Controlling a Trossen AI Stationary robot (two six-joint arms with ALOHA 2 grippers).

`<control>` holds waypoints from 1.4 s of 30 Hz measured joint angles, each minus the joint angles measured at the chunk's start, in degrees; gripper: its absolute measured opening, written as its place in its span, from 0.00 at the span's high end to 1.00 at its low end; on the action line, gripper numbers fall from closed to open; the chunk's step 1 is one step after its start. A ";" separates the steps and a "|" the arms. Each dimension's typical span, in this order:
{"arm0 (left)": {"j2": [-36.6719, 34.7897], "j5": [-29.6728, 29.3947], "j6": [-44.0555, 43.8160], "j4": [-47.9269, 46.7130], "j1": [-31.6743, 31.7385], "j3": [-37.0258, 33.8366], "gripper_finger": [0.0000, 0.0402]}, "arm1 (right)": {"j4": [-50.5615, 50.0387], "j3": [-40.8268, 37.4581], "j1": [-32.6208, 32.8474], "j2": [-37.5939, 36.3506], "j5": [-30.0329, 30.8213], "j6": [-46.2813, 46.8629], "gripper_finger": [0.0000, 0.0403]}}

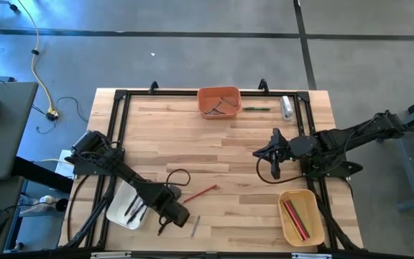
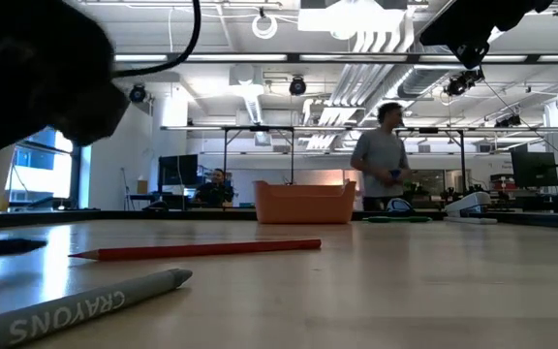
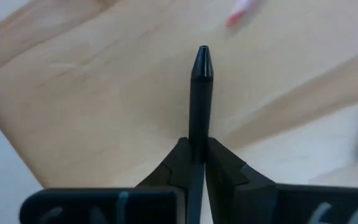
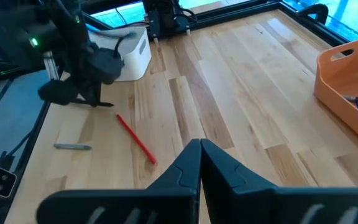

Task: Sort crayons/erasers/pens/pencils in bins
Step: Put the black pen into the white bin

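- Gripping a black pen (image 3: pixel 200 93), the left tool (image 1: pixel 165 221) is closed near the desk's (image 1: pixel 236 144) front edge, just beside the white bin (image 1: pixel 124 210).
- Right tool (image 4: pixel 200 149) is closed, seemingly empty, above mid-desk.
- Red pencil (image 1: pixel 200 193) and grey crayon (image 1: pixel 195 226) lie loose nearby.

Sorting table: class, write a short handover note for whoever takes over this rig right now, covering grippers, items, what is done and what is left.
Left gripper: shut on a black pen, low over the near table edge beside the white bin.
Right gripper: shut, holding nothing, waiting above the table's right side.
Done: dark sticks lie in the white bin, red sticks in the tan-yellow bin, a few items in the orange bin.
Left: drop the held pen; then sort the red pencil, the grey crayon and the green stick by the orange bin.
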 joint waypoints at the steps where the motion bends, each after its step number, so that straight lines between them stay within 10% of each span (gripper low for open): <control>1: -0.64 -0.59 -0.04 -0.14 0.02 0.32 0.97 | -0.03 0.01 0.00 0.01 0.00 0.00 1.00; 10: -7.44 -5.59 -0.02 -5.02 -0.07 4.23 0.98 | 0.00 0.01 0.02 0.01 0.00 -0.01 1.00; 24: -18.65 -8.88 -5.57 -41.30 -3.45 8.00 0.98 | -0.01 0.01 0.02 0.00 -0.02 -1.07 1.00; 42: -20.94 -4.26 -10.71 -23.58 -6.82 -12.37 0.98 | 0.88 0.01 0.02 0.01 -0.01 -1.06 1.00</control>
